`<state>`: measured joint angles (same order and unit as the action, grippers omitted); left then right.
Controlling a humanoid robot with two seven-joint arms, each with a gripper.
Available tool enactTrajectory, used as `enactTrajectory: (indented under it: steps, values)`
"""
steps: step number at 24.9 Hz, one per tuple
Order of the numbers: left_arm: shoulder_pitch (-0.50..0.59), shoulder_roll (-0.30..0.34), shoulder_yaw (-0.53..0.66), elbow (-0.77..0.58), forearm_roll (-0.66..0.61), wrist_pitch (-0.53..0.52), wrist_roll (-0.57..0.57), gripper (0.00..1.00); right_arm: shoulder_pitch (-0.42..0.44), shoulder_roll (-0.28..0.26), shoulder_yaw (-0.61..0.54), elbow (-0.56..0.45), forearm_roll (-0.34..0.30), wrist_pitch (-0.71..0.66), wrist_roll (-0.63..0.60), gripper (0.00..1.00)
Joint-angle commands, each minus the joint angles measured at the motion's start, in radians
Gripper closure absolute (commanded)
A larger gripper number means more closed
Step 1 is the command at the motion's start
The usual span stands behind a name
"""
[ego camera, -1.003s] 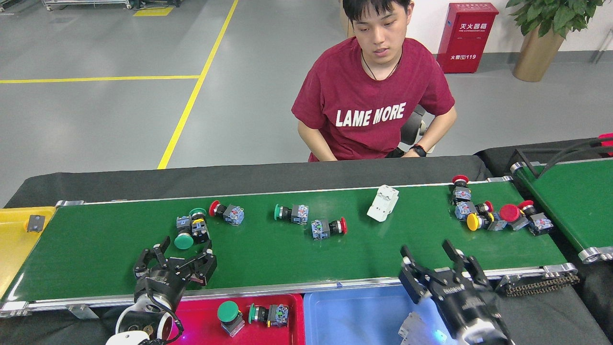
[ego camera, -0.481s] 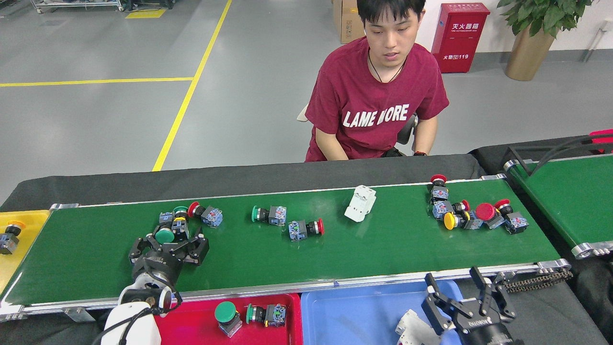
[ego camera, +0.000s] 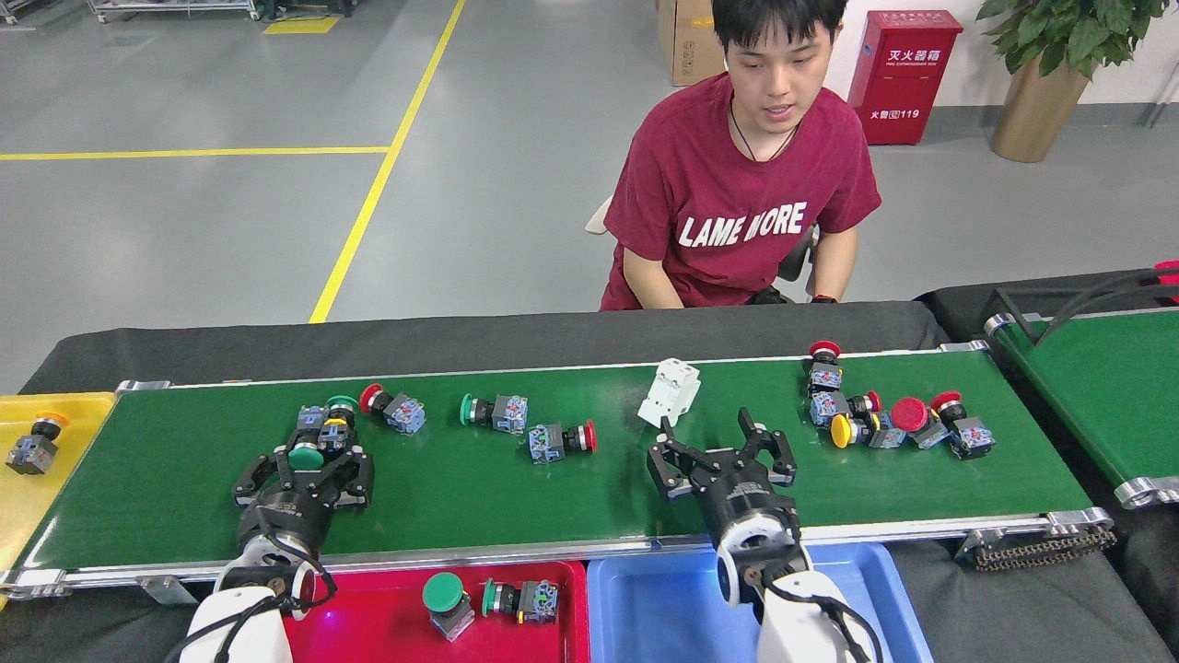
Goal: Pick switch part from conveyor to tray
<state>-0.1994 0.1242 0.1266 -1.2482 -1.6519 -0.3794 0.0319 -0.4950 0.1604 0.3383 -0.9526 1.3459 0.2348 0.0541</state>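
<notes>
A factory floor is shown: long green aluminium-railed conveyor belt [ego camera: 571, 488] mid-frame, yellow floor lines [ego camera: 387, 166] upper left, red fire-extinguisher cabinet [ego camera: 903, 78] upper right.

You get bright, even overhead light and sharp focus throughout; soft glare streaks the conveyor [ego camera: 553, 479] toward 8 o'clock, shadows stay faint, edges bow slightly.
</notes>
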Motion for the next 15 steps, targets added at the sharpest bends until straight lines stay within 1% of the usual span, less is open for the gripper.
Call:
enactTrajectory:
  steps: [1, 2, 3, 4, 5, 6, 7, 8, 9, 10, 11, 13, 14, 15]
  values:
    - [0.086, 0.026, 0.005, -0.152, 0.029, -0.263, 0.014, 0.99, -0.062, 0.004, 0.015, 0.071, -0.022, 0.021, -0.011, 0.02]
    - [0.150, 0.034, 0.007, -0.228, 0.047, -0.349, 0.013, 0.98, -0.088, 0.005, 0.024, 0.100, -0.042, 0.021, -0.011, 0.02]
    - [0.215, 0.038, 0.008, -0.298, 0.058, -0.406, 0.010, 0.97, -0.114, 0.005, 0.028, 0.127, -0.068, 0.021, -0.014, 0.02]
    - [0.273, 0.041, 0.008, -0.358, 0.066, -0.406, 0.010, 0.93, -0.145, 0.007, 0.034, 0.153, -0.094, 0.018, -0.020, 0.02]
    - [0.320, 0.040, 0.008, -0.404, 0.072, -0.406, 0.010, 0.87, -0.172, 0.007, 0.045, 0.193, -0.119, 0.014, -0.026, 0.02]
    - [0.351, 0.040, 0.007, -0.430, 0.073, -0.406, 0.008, 0.75, -0.191, 0.007, 0.056, 0.232, -0.136, 0.014, -0.031, 0.02]
    - [0.382, 0.037, 0.007, -0.451, 0.072, -0.406, 0.008, 0.45, -0.226, 0.008, 0.070, 0.282, -0.159, 0.014, -0.037, 0.02]
    - [0.388, 0.023, 0.008, -0.453, 0.066, -0.406, 0.006, 0.12, -0.260, 0.008, 0.073, 0.328, -0.188, 0.012, -0.039, 0.03]
    - [0.388, 0.015, 0.010, -0.453, 0.066, -0.406, 0.008, 0.00, -0.280, 0.008, 0.077, 0.360, -0.211, 0.011, -0.043, 0.03]
    - [0.390, 0.009, 0.008, -0.453, 0.066, -0.406, 0.008, 0.00, -0.289, 0.008, 0.080, 0.382, -0.234, 0.009, -0.050, 0.05]
    - [0.391, 0.008, 0.010, -0.450, 0.072, -0.406, 0.008, 0.00, -0.290, 0.008, 0.091, 0.391, -0.243, -0.003, -0.057, 0.09]
    - [0.397, 0.008, 0.011, -0.448, 0.075, -0.406, 0.008, 0.00, -0.293, 0.004, 0.108, 0.393, -0.252, -0.068, -0.065, 0.21]
    - [0.402, 0.006, 0.024, -0.450, 0.076, -0.406, 0.008, 0.00, -0.293, -0.001, 0.110, 0.394, -0.254, -0.115, -0.065, 0.34]
    - [0.408, 0.005, 0.050, -0.450, 0.076, -0.406, 0.010, 0.00, -0.292, -0.005, 0.110, 0.396, -0.252, -0.161, -0.068, 0.50]
